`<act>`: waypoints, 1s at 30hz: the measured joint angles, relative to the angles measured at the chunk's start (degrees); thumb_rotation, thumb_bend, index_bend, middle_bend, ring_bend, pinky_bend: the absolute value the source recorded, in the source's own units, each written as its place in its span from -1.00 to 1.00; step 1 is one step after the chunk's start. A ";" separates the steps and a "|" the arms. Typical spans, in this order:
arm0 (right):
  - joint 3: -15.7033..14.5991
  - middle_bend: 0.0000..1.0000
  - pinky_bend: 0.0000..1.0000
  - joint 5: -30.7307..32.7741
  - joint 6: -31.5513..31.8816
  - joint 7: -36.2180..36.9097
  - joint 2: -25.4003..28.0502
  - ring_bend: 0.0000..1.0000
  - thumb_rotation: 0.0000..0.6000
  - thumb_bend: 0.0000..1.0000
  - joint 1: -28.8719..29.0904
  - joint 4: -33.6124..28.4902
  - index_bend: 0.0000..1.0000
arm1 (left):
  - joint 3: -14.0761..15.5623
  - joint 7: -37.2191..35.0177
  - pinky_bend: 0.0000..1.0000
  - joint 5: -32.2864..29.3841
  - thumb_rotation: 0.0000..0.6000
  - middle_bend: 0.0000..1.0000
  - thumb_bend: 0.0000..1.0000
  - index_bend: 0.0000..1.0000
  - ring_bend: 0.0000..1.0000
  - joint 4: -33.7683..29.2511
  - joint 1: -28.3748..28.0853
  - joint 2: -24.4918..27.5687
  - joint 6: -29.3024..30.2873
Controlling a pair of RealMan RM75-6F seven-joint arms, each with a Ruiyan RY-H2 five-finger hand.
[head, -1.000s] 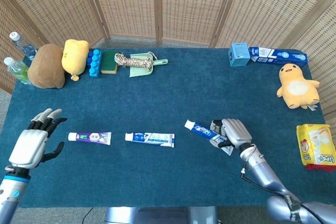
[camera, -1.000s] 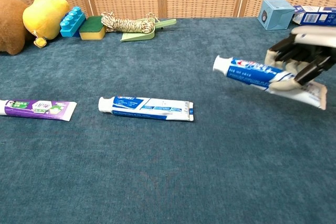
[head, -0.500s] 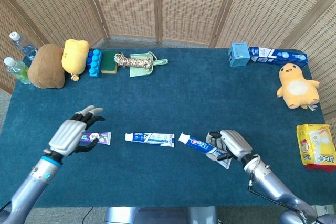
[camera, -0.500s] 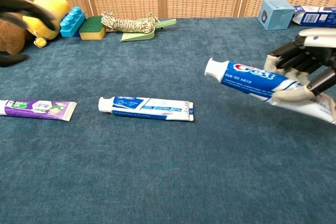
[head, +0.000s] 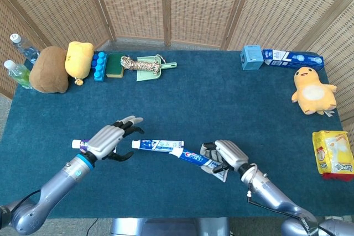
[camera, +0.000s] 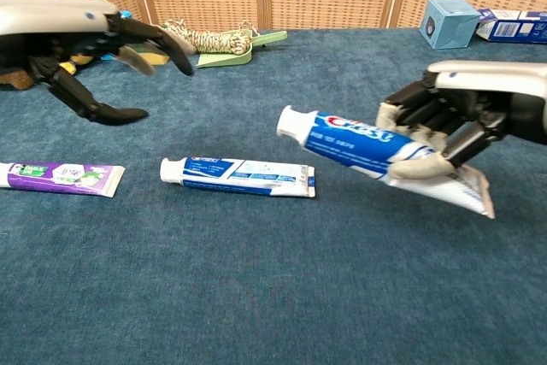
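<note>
My right hand (head: 225, 154) (camera: 453, 121) grips a blue and red Crest toothpaste tube (head: 194, 158) (camera: 359, 144) above the cloth, its white cap pointing left. A blue and white toothpaste tube (head: 157, 146) (camera: 238, 176) lies flat at table centre, just left of the held tube's cap. A purple toothpaste tube (head: 77, 144) (camera: 61, 177) lies further left. My left hand (head: 110, 138) (camera: 85, 44) hovers open with fingers spread, above the purple tube and close to the blue and white one.
Along the back left stand two bottles (head: 19, 59), a brown plush (head: 48, 70), a yellow plush (head: 78, 59), blue blocks (head: 99, 65), a sponge (head: 115, 65) and a rope on a green dustpan (head: 145, 66). Back right: blue box (head: 251, 57), carton (head: 293, 58), yellow duck plush (head: 312, 90), snack pack (head: 333, 154).
My left hand swept right from the table's left edge to above the purple tube. My right hand carried the Crest tube left and nearer the chest, closer to the middle tube.
</note>
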 measured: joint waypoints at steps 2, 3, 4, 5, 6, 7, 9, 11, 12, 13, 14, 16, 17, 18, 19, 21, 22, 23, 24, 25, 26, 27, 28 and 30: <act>0.30 0.45 0.42 0.76 -0.73 0.25 -0.56 0.35 1.00 -0.06 0.65 0.09 0.86 | 0.18 0.01 -0.74 -0.12 1.00 -0.86 -0.36 -0.53 -0.97 0.14 -0.70 -0.49 -0.58; 0.42 0.45 0.42 1.05 -1.00 0.30 -0.80 0.35 1.00 -0.06 0.94 0.17 0.86 | 0.30 0.09 -0.74 -0.14 1.00 -0.86 -0.36 -0.53 -0.98 0.22 -1.07 -0.85 -0.80; 0.57 0.45 0.42 1.32 -1.34 0.28 -1.15 0.35 1.00 -0.06 1.35 0.28 0.86 | 0.37 0.18 -0.74 -0.11 1.00 -0.86 -0.36 -0.53 -0.98 0.27 -1.29 -1.20 -0.83; 0.69 0.45 0.42 1.56 -1.57 0.26 -1.42 0.35 1.00 -0.06 1.70 0.34 0.86 | 0.44 0.27 -0.74 -0.09 1.00 -0.87 -0.37 -0.53 -0.98 0.34 -1.54 -1.64 -0.83; 0.82 0.45 0.42 1.88 -1.89 0.28 -1.76 0.35 1.00 -0.06 2.07 0.41 0.86 | 0.56 0.40 -0.75 -0.08 1.00 -0.87 -0.37 -0.53 -0.98 0.45 -1.98 -2.34 -0.93; 1.00 0.45 0.42 2.39 -2.38 0.32 -2.21 0.35 1.00 -0.06 2.55 0.53 0.86 | 0.68 0.54 -0.75 -0.08 1.00 -0.87 -0.37 -0.54 -0.99 0.55 -2.37 -2.81 -1.04; 1.21 0.45 0.42 3.06 -3.00 0.37 -2.68 0.35 1.00 -0.06 3.13 0.76 0.86 | 1.00 1.05 -0.75 -0.08 1.00 -0.88 -0.37 -0.54 -0.99 0.79 -3.14 -3.55 -1.21; 1.37 0.45 0.42 3.62 -3.47 0.45 -3.06 0.35 1.00 -0.06 3.62 1.02 0.86 | 1.20 1.43 -0.75 -0.04 1.00 -0.88 -0.36 -0.55 -1.00 0.90 -3.57 -4.02 -1.15; 1.42 0.45 0.42 3.82 -3.65 0.51 -3.18 0.35 1.00 -0.06 3.78 1.09 0.86 | 1.29 1.58 -0.75 -0.06 1.00 -0.88 -0.37 -0.55 -1.00 0.92 -3.82 -4.27 -1.08; 1.49 0.45 0.42 4.09 -3.91 0.67 -3.32 0.35 1.00 -0.06 4.01 1.16 0.86 | 1.33 1.65 -0.75 -0.09 1.00 -0.88 -0.37 -0.55 -1.00 0.92 -4.00 -4.44 -1.01; 1.54 0.45 0.42 4.24 -4.09 0.83 -3.42 0.35 1.00 -0.06 4.18 1.20 0.86 | 1.36 1.73 -0.75 -0.10 1.00 -0.88 -0.37 -0.55 -1.00 0.94 -4.16 -4.61 -0.93; 1.62 0.45 0.42 4.44 -4.42 1.13 -3.59 0.35 1.00 -0.06 4.49 1.29 0.86 | 1.45 1.98 -0.75 -0.07 1.00 -0.88 -0.37 -0.55 -1.00 1.02 -4.51 -5.03 -0.69; 1.64 0.45 0.42 4.50 -4.51 1.24 -3.64 0.35 1.00 -0.06 4.60 1.32 0.86 | 1.50 2.11 -0.75 -0.05 1.00 -0.88 -0.36 -0.54 -1.00 1.07 -4.64 -5.19 -0.58; 1.66 0.45 0.42 4.54 -4.57 1.35 -3.69 0.35 1.00 -0.06 4.67 1.33 0.86 | 1.57 2.28 -0.75 -0.03 1.00 -0.87 -0.36 -0.53 -1.00 1.14 -4.81 -5.45 -0.42; 1.66 0.45 0.42 4.57 -4.68 1.50 -3.72 0.35 1.00 -0.06 4.76 1.33 0.86 | 1.62 2.40 -0.75 -0.03 1.00 -0.87 -0.36 -0.52 -1.00 1.18 -4.93 -5.64 -0.28; 1.67 0.45 0.42 4.59 -4.79 1.78 -3.73 0.35 1.00 -0.06 4.85 1.31 0.86 | 1.70 2.55 -0.75 -0.03 1.00 -0.86 -0.36 -0.49 -1.00 1.26 -5.16 -6.10 0.07; 1.70 0.45 0.42 4.58 -4.89 2.16 -3.70 0.35 1.00 -0.06 4.87 1.16 0.86 | 1.75 2.69 -0.75 0.02 1.00 -0.86 -0.37 -0.48 -1.00 1.34 -5.27 -6.38 0.22; 1.72 0.45 0.42 4.51 -4.96 2.55 -3.64 0.36 1.00 -0.06 4.88 1.03 0.86 | 1.82 2.88 -0.75 0.05 1.00 -0.86 -0.36 -0.48 -1.00 1.44 -5.38 -6.66 0.41; 1.73 0.45 0.42 4.39 -5.03 2.98 -3.56 0.36 1.00 -0.06 4.88 0.92 0.86 | 1.95 3.08 -0.75 0.10 1.00 -0.85 -0.36 -0.48 -1.00 1.53 -5.50 -6.94 0.72; 1.75 0.45 0.42 4.17 -5.10 3.55 -3.45 0.36 1.00 -0.06 4.87 0.79 0.86 | 2.07 3.22 -0.75 0.16 1.00 -0.85 -0.36 -0.48 -1.00 1.58 -5.57 -7.12 0.95; 1.76 0.45 0.42 3.98 -5.14 3.98 -3.37 0.36 1.00 -0.06 4.86 0.70 0.86 | 2.21 3.34 -0.75 0.21 1.00 -0.85 -0.36 -0.47 -1.00 1.63 -5.63 -7.28 1.17; 1.77 0.45 0.42 3.75 -5.16 4.39 -3.30 0.36 1.00 -0.06 4.84 0.62 0.86 | 2.39 3.44 -0.75 0.27 1.00 -0.85 -0.36 -0.47 -1.00 1.69 -5.68 -7.46 1.43; 1.77 0.45 0.42 3.40 -5.19 4.88 -3.22 0.36 1.00 -0.06 4.83 0.56 0.86 | 2.53 3.53 -0.75 0.28 1.00 -0.85 -0.36 -0.47 -1.00 1.74 -5.74 -7.57 1.55; 1.72 0.45 0.42 2.92 -5.26 5.48 -3.11 0.36 1.00 -0.06 4.83 0.46 0.86 | 2.68 3.64 -0.75 0.24 1.00 -0.84 -0.36 -0.46 -1.00 1.85 -5.83 -7.78 1.86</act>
